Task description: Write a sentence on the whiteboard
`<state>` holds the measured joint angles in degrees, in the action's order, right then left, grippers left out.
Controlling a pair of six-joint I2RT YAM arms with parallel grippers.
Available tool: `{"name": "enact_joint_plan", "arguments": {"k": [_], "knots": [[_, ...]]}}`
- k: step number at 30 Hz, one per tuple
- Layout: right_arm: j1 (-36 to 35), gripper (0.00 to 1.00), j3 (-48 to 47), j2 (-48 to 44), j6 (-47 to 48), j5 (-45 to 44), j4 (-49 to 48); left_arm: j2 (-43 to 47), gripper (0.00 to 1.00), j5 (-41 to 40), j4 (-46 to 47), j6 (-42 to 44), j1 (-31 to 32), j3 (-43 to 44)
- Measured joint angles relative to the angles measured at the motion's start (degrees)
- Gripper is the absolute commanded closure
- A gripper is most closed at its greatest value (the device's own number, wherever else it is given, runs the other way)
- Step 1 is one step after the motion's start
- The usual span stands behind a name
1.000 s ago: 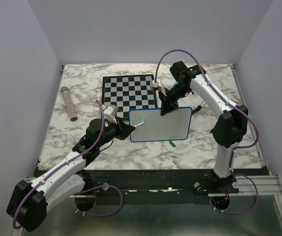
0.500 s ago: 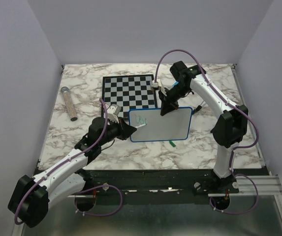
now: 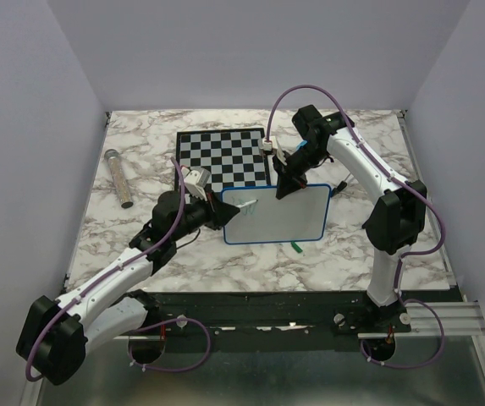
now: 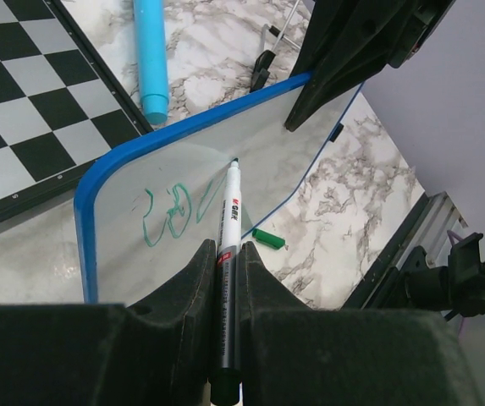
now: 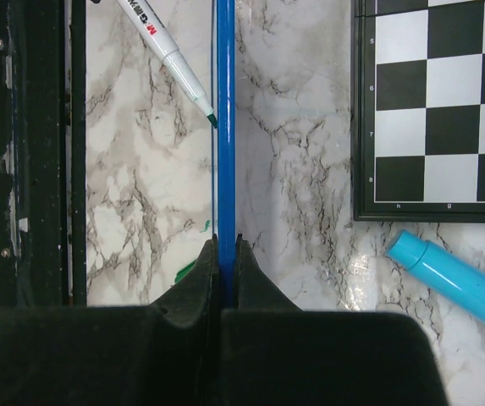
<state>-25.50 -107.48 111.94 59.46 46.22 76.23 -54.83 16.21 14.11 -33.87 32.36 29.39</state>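
Observation:
The blue-rimmed whiteboard point(image 3: 289, 216) stands tilted near the table's middle, its far edge raised. My right gripper point(image 3: 285, 191) is shut on its top rim point(image 5: 224, 127). My left gripper point(image 3: 222, 213) is shut on a white marker point(image 4: 228, 228) whose green tip touches the board to the right of a few green loopy letters point(image 4: 168, 213). The letters sit near the board's left corner point(image 3: 240, 205). In the right wrist view the marker point(image 5: 168, 51) points at the rim edge-on.
A black-and-white chessboard point(image 3: 222, 157) lies behind the whiteboard. A light blue pen point(image 4: 149, 52) lies to the right of the chessboard. A green marker cap point(image 3: 295, 247) lies in front of the board. A clear tube point(image 3: 118, 178) lies at the far left.
My left gripper has moved right and slightly farther along the board with the marker, adding to the green letters. The right arm and board have not moved.

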Motion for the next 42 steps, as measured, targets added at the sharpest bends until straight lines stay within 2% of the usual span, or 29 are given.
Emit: {"name": "enact_joint_plan", "arguments": {"k": [13, 42], "knots": [[0.0, 0.99, 0.0, 0.0, 0.2, 0.1, 0.2, 2.8, 1.00, 1.4, 0.8, -0.1, -0.2, -3.9], [0.0, 0.99, 0.0, 0.0, 0.2, 0.1, 0.1, -5.3, 1.00, 4.6, 7.3, -2.3, -0.2, -3.3]]}}
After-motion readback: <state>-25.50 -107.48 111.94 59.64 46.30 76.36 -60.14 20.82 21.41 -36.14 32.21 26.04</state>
